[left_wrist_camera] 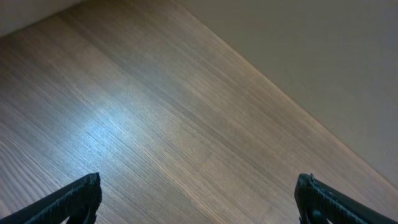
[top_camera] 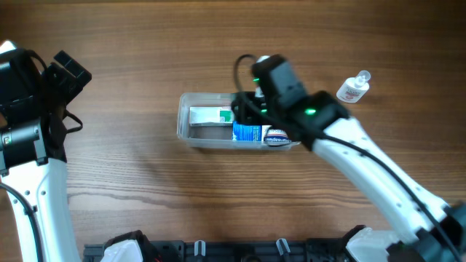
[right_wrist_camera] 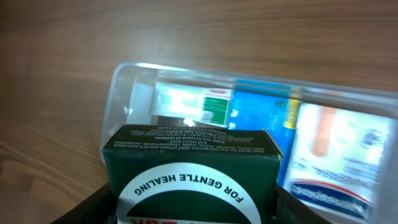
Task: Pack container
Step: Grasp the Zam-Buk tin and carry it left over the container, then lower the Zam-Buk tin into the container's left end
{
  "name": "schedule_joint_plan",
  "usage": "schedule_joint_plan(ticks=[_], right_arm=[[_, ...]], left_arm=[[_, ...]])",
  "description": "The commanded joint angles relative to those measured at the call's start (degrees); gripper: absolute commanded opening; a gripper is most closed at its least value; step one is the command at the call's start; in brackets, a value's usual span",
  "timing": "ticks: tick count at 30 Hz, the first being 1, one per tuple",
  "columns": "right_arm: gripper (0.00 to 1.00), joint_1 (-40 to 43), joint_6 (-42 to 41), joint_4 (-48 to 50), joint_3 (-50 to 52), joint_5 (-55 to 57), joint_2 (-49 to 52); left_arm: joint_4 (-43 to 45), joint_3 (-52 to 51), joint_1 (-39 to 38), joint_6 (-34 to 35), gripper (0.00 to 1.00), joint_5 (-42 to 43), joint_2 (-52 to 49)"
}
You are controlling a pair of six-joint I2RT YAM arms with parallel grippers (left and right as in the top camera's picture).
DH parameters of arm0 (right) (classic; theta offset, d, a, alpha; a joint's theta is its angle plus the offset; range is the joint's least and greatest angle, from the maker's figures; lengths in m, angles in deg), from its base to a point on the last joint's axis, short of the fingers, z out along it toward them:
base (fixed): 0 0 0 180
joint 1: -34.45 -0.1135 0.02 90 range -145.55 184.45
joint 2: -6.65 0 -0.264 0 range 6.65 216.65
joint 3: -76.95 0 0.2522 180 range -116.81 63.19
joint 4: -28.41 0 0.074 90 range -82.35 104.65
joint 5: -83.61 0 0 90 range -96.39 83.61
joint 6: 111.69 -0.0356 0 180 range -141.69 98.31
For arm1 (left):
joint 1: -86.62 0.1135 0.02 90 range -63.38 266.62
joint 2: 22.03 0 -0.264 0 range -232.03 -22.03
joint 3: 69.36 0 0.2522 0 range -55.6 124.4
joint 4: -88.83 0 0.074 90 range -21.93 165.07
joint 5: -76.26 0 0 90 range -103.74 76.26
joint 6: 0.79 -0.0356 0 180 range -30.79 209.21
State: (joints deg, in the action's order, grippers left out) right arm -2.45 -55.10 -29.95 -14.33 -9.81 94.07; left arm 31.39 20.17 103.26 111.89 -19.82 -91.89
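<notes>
Now my right pincer (right_wrist_camera: 193, 208) clamps a dark green box (right_wrist_camera: 189, 158), seemingly just above the clear tub (right_wrist_camera: 120, 106); my left pincer (left_wrist_camera: 198, 185) gapes wide and empty.

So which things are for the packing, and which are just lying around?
For the job:
container, with three boxes already inside
dark green box, held in the right hand

Just lying about:
small bottle, off to the side, maybe packed later
left hand, open over the bare table
</notes>
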Motion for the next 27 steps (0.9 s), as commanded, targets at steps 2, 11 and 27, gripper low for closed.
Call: schedule_joint_plan(ticks=[2,11,27], right_arm=[[0.53,-5.0,0.4,5.8,-0.9,0.6,7.7],[0.53,-8.4,-1.3,14.9,-0.9,0.5,15.8],[0.51,-8.5,-6.2,15.4,-0.9,-2.6,22.1]], left_arm=[[0.1,0.0,0.4,0.5,1.0,0.3,-0.2],[0.1,0.0,0.4,0.5,1.0,0.3,-0.2],[0.1,0.0,0.4,0.5,1.0,0.3,-0.2]])
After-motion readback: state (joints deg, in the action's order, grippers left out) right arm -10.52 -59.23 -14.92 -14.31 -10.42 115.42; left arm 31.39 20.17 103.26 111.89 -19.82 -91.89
